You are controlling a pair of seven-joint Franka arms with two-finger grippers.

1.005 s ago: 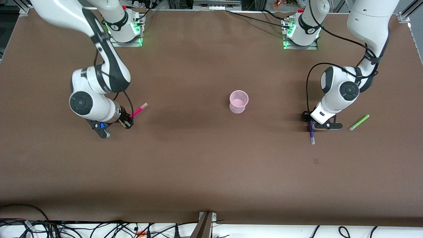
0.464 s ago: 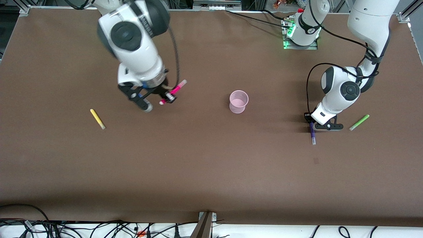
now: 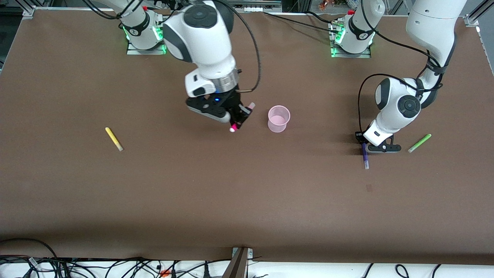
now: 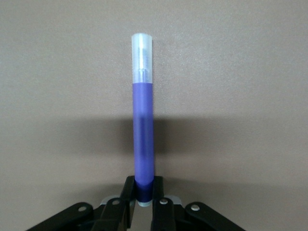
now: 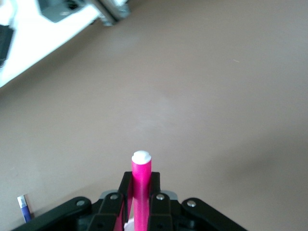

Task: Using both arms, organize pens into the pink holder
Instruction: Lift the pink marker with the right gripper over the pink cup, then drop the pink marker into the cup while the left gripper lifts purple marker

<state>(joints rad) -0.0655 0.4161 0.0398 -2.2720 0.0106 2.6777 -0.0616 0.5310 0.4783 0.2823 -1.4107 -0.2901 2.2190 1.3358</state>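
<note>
My right gripper (image 3: 240, 116) is shut on the magenta-pink pen (image 3: 242, 117) and holds it in the air just beside the pink holder (image 3: 278, 118), toward the right arm's end. The pen shows between the jaws in the right wrist view (image 5: 141, 185). My left gripper (image 3: 363, 142) is low at the table and shut on one end of the purple pen (image 3: 364, 155), which lies flat; it shows in the left wrist view (image 4: 143, 139). The light green pen (image 3: 419, 143) lies beside the left gripper. The yellow pen (image 3: 114, 138) lies toward the right arm's end.
The brown table (image 3: 247, 200) stretches wide nearer the front camera. Cables and a white ledge (image 3: 115, 268) run along the table's front edge. The arm bases (image 3: 349, 36) stand at the back.
My right arm has lifted the magenta-pink pen and carried it toward the pink holder, uncovering the yellow pen. The left gripper has stayed at the purple pen.
</note>
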